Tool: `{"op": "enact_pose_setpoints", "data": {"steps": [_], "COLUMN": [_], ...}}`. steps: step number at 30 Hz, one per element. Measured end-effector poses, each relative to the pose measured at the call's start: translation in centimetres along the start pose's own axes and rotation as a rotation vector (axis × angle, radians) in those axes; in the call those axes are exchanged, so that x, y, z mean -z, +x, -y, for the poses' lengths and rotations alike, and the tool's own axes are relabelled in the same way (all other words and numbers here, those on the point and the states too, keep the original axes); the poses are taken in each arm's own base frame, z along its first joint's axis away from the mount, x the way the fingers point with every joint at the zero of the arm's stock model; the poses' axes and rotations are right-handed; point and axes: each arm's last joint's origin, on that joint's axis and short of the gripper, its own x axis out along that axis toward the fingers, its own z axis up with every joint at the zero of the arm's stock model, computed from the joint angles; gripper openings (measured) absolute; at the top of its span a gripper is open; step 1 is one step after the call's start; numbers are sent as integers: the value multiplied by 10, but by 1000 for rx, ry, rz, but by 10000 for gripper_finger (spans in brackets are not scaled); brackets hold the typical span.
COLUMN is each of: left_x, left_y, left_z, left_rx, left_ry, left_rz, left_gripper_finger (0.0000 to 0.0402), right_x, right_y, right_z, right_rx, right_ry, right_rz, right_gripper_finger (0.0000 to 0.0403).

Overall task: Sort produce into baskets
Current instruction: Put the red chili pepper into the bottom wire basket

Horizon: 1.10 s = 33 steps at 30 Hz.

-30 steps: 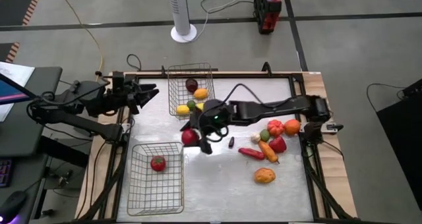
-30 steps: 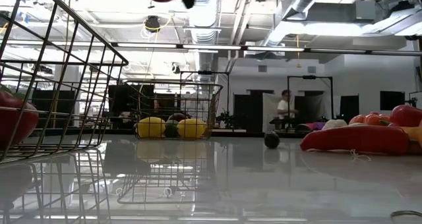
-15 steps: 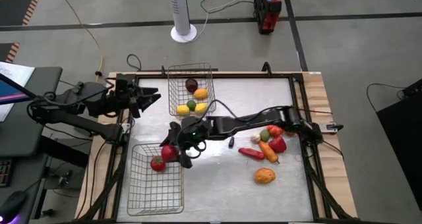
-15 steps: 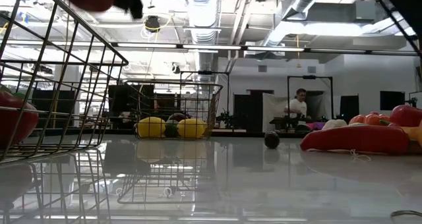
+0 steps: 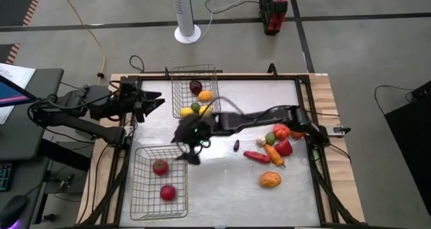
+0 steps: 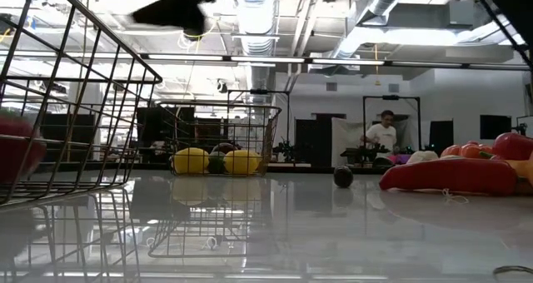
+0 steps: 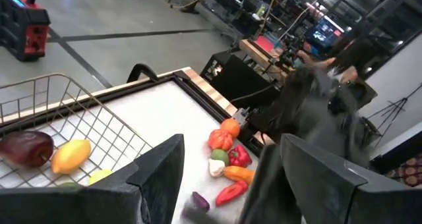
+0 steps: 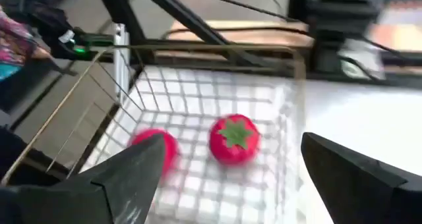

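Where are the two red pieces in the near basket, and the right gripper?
Tomato with green top (image 8: 234, 140), right wrist view, on its green star.
Second red piece (image 5: 168, 192), high view, centre of the fruit.
Right gripper (image 5: 191, 149), high view, midway between its fingertips.

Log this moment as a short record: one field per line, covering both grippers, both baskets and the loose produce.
right gripper: open, empty, beside the near basket's far right corner
left gripper: open, empty, waiting at the table's left edge
near basket: holds two red pieces, a red tomato and a red round fruit
far basket: holds a dark maroon piece, yellow pieces and a small green one
loose produce: a cluster of red, orange and green pieces on the table's right side, plus a small dark piece apart from it
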Motion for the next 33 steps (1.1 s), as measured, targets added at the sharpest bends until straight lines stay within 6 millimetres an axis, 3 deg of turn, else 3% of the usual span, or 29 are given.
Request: {"op": "enact_pose_setpoints", "data": {"steps": [7, 12, 17, 22, 27, 33], "left_x": [5, 11, 21, 29, 36, 37], "left_y": [8, 23, 46, 65, 86, 105], "left_z": [-2, -1, 4, 11, 8, 0], "left_rx": [-104, -231, -331, -286, -216, -99], "left_ry": [52, 117, 248, 271, 308, 394], "left_rz": [2, 41, 34, -25, -160, -302], "left_gripper_finger": [238, 238, 238, 238, 238, 238], "right_x": [10, 24, 53, 97, 129, 146], "right_y": [-62, -91, -85, -77, -65, -55], "right_z": [-1, 5, 14, 16, 2, -20], "right_rx": [93, 112, 182, 208, 214, 253], "right_ry": [-72, 44, 148, 302, 351, 422], "right_rz": [-368, -591, -737, -916, -998, -1012], "right_gripper_finger": [379, 379, 379, 378, 363, 331]}}
